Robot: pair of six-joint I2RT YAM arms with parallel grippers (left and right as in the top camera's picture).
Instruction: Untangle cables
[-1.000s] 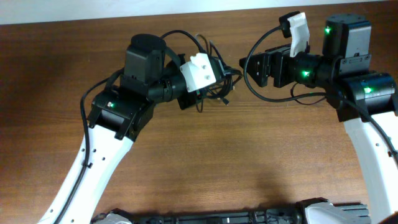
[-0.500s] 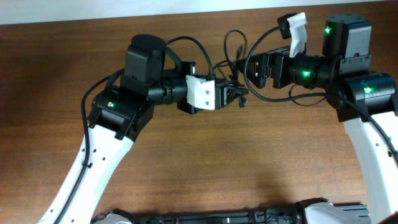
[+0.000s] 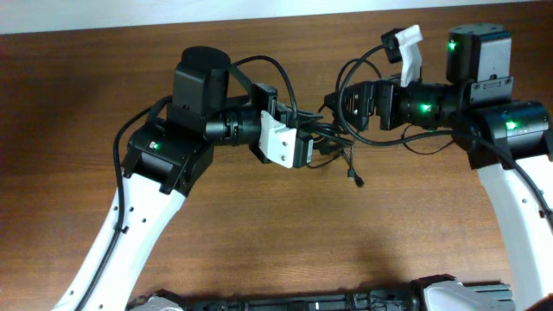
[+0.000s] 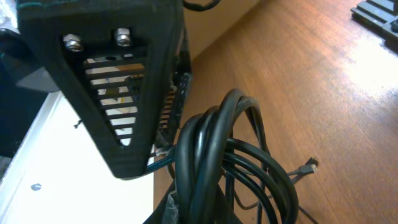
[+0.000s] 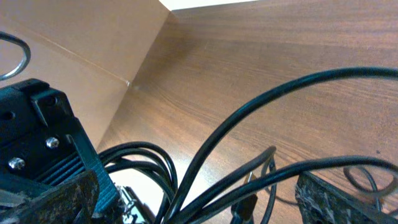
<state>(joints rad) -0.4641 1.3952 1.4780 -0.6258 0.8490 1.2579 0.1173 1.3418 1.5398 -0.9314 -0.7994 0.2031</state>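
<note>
A bundle of black cables (image 3: 327,131) hangs above the wooden table between my two grippers. My left gripper (image 3: 304,149) is shut on the bundle; in the left wrist view the looped cables (image 4: 214,155) rise straight out of its fingers (image 4: 200,214). My right gripper (image 3: 340,104) faces it from the right, almost touching. Its jaws (image 5: 202,200) stand wide apart, with several cable strands (image 5: 249,180) running between them. A thin lead with a small plug (image 3: 356,180) dangles from the bundle, also seen in the left wrist view (image 4: 309,165).
The wooden table (image 3: 259,233) spreads below both arms. A pale wall edge (image 3: 130,17) runs along the back. Dark equipment (image 3: 346,301) lies along the front edge. My right gripper's black finger (image 4: 124,81) fills the upper left of the left wrist view.
My left gripper has carried the bundle right and slightly down, rotating its wrist. My right gripper has shifted left to meet it. A thin plug lead has dropped out below the bundle.
</note>
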